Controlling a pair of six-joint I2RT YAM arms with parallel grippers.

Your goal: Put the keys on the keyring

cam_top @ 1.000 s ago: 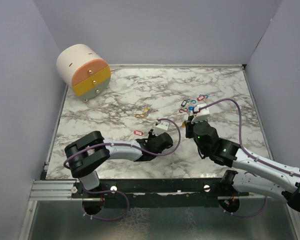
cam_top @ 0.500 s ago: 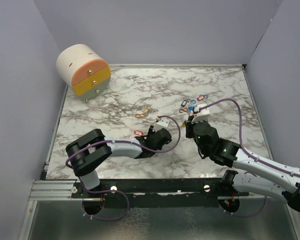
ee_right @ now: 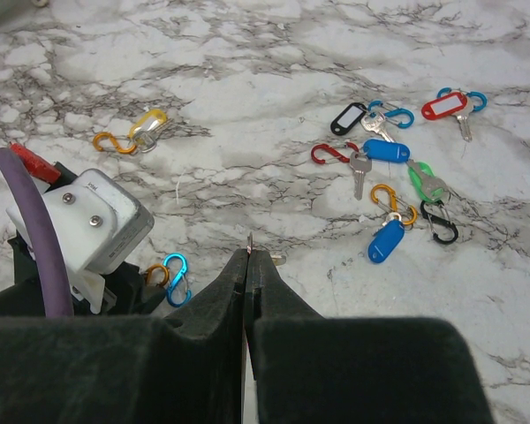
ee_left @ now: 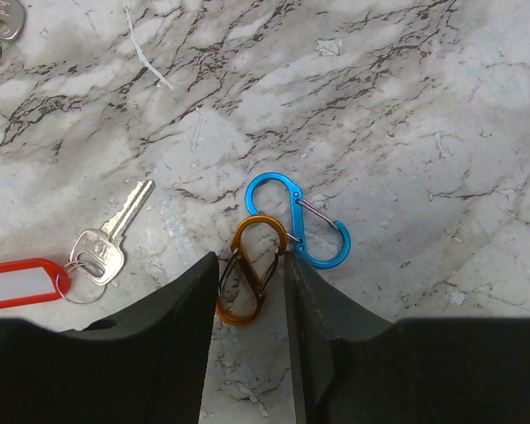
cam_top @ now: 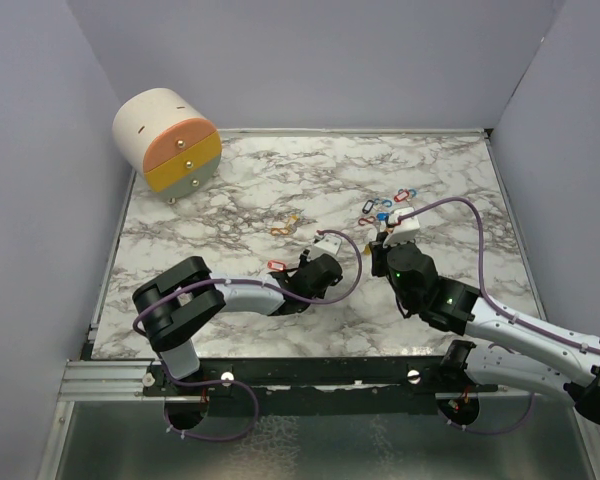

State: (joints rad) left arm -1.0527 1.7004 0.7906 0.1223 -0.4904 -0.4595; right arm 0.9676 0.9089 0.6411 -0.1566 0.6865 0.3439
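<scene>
Most of the keys (ee_right: 387,150), on red, blue, black and green tags, lie scattered among clips on the marble table (ee_right: 247,97), at two o'clock from the right gripper (ee_right: 248,254). Its fingers are pressed together. One more key (ee_left: 102,254), on a red tag (ee_left: 18,284), lies at nine o'clock from the left gripper (ee_left: 250,261). That gripper straddles an orange clip (ee_left: 246,291), which is hooked to a blue clip (ee_left: 305,225) at one o'clock.

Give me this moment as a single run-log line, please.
left gripper: straddling orange clip, grip unclear | blue clip: against orange clip | right gripper: shut | keys: scattered loose
</scene>
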